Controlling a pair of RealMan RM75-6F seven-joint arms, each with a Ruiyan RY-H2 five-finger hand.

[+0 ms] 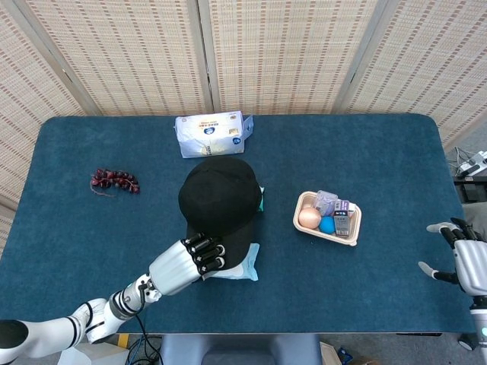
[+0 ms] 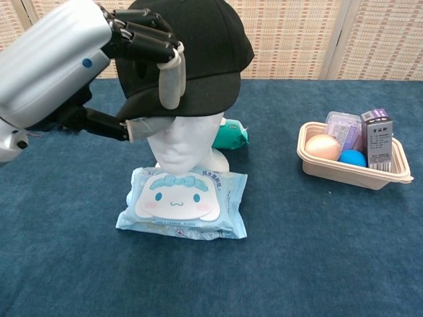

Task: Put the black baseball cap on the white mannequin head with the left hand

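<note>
The black baseball cap point(image 2: 205, 46) sits on top of the white mannequin head point(image 2: 182, 142), its brim low over the forehead. My left hand point(image 2: 142, 53) grips the brim from the front left, fingers on top and thumb underneath. From above, the cap point(image 1: 219, 198) hides the mannequin head entirely, and the left hand point(image 1: 199, 255) is at the brim's near edge. My right hand point(image 1: 463, 258) hangs open, holding nothing, over the table's right edge.
A cartoon wet-wipes pack point(image 2: 182, 201) lies in front of the mannequin's base, with a teal object point(image 2: 231, 134) behind it. A beige tray point(image 2: 334, 166) of small items stands to the right. Dark grapes point(image 1: 114, 180) and a white tissue pack point(image 1: 213, 133) lie further back.
</note>
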